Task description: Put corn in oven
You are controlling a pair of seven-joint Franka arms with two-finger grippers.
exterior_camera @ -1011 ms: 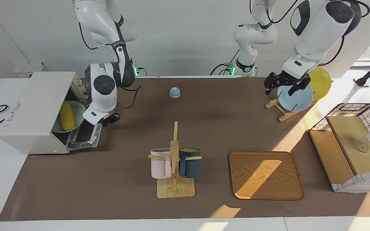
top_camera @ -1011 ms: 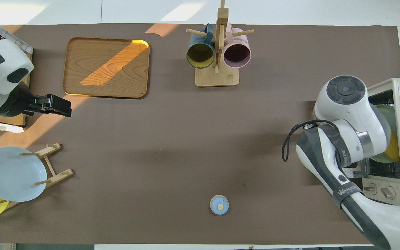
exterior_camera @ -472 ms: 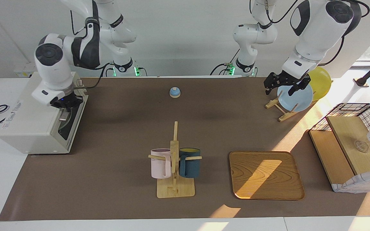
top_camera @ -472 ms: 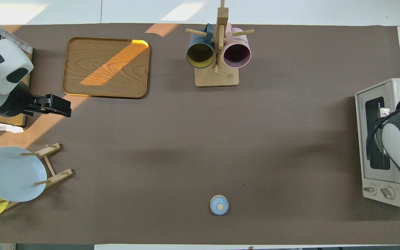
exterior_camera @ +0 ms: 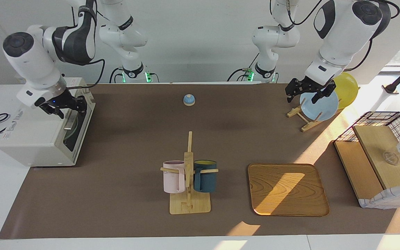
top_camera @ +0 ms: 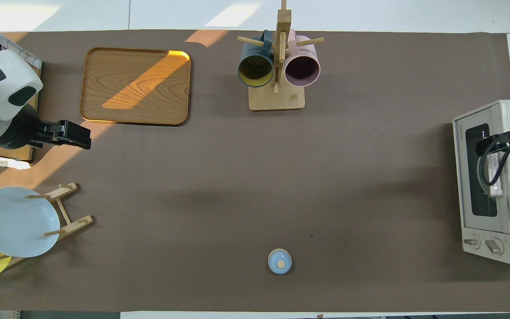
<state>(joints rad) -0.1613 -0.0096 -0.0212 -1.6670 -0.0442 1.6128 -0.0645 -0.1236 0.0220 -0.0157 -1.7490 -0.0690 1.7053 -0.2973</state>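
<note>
The off-white oven [exterior_camera: 36, 135] stands at the right arm's end of the table with its glass door shut; it also shows in the overhead view [top_camera: 485, 177]. The corn is hidden; only a pale green dish edge shows through the glass. My right gripper [exterior_camera: 64, 107] is open and empty, raised just over the oven's door edge, and only partly in the overhead view [top_camera: 498, 141]. My left gripper [exterior_camera: 307, 94] is open and empty, and waits in the air over the mat beside the plate rack [top_camera: 80, 136].
A mug rack [exterior_camera: 189, 173] with a pink and a dark mug stands mid-table. A wooden tray [exterior_camera: 288, 189] lies beside it. A small blue bell [exterior_camera: 189, 100] sits near the robots. A plate rack holds a blue plate [exterior_camera: 319, 104] and a yellow plate [exterior_camera: 347, 88]. A wire basket [exterior_camera: 384, 163] is at the left arm's end.
The oven door has gone from open, with the corn on a green dish inside, to shut. My right gripper rose from in front of the door to above the oven. The left arm stayed still.
</note>
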